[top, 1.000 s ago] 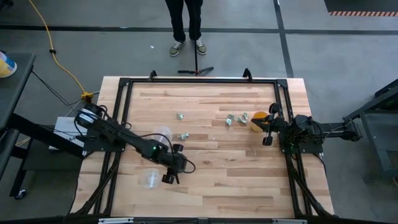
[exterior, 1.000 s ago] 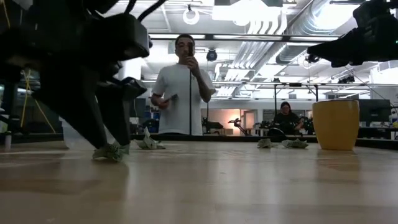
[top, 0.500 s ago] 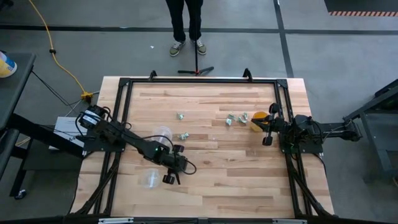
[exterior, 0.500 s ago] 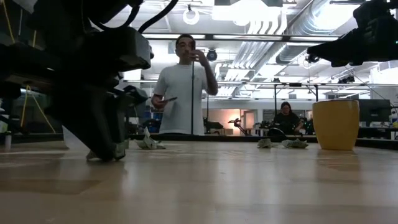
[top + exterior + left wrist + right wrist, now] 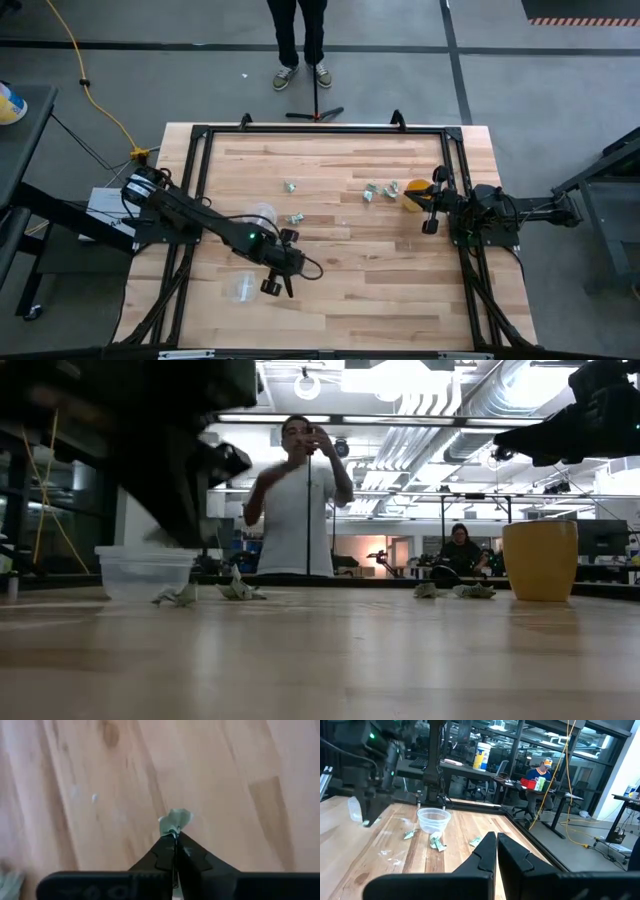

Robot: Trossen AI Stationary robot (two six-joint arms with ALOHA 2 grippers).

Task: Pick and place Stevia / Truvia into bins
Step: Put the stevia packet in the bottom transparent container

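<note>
My left gripper (image 5: 272,286) is shut on a small pale green-and-white packet (image 5: 175,818), raised above the wood near the table's front left. One clear cup (image 5: 240,288) stands just left of it, and a second clear cup (image 5: 260,215) stands farther back. Loose packets lie flat on the table at the middle (image 5: 296,218), farther back (image 5: 290,187) and toward the right (image 5: 372,193). My right gripper (image 5: 496,845) is shut and empty. It waits at the table's right side beside a yellow cup (image 5: 413,197). My left gripper pinches the packet by one edge (image 5: 173,831) between its two fingertips. Most of the crumpled packet sticks out past the tips. The packet is lifted clear of the table.
A black frame (image 5: 200,135) runs along the table's edges. The yellow cup (image 5: 540,560) stands at the right. A person (image 5: 298,500) stands beyond the far edge. Bare wood lies in the near middle of the table (image 5: 380,290).
My left gripper has risen from the table surface, having closed, and has carried the packet up clear of the wood. In the low view this has uncovered a clear cup behind it. The right arm has kept still.
</note>
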